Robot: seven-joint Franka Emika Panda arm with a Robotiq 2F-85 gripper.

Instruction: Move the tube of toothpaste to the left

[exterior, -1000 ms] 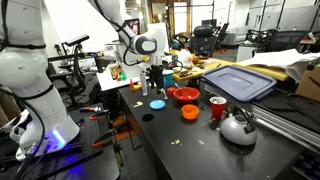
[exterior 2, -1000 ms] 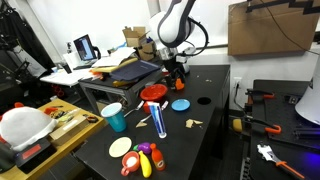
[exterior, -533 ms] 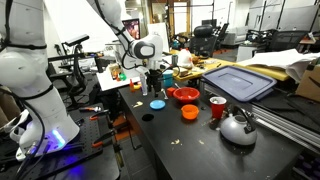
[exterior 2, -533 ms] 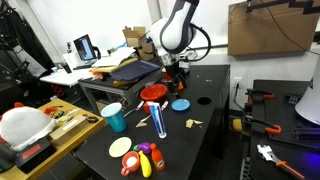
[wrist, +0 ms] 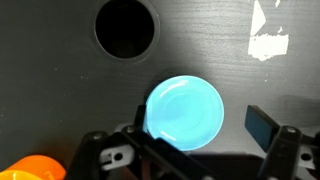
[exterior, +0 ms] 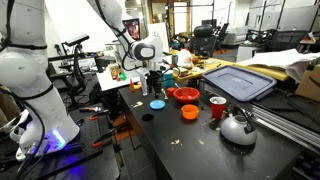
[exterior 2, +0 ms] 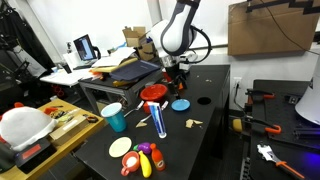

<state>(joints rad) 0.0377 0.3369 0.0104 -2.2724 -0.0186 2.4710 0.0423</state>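
Whereas the arm (exterior 2: 178,35) stood slightly further back a second ago, it is now shifted a little over the blue disc (exterior 2: 180,104). Against half a second ago no change shows. Table (exterior 2: 205,150) contents: unmoved throughout.

Near to far, in an exterior view:
- Cluster of coloured toys (exterior 2: 140,158) at the front.
- Tube of toothpaste (exterior 2: 161,121): slim, whitish, roughly upright on the table, between the teal cup (exterior 2: 114,117) and a white scrap (exterior 2: 193,124), well apart from the end effector (exterior 2: 178,86).
- Blue disc, beside a round hole (exterior 2: 208,100).
- Red bowl (exterior 2: 153,93) behind.

Near to far, in an exterior view from another side:
- Steel kettle (exterior: 238,127) nearest.
- Red cup (exterior: 217,107).
- Orange bowl (exterior: 189,112).
- Red bowl, then blue disc with the end effector above it.

Kettle and red cup appear clearly only here; the tube can be made out here too.

Wrist view only: end effector (wrist: 200,122) jaws wide apart, nothing between the fingers (wrist: 262,125). Blue disc lies directly beneath, the orange bowl at a lower corner, hole and scrap further up.
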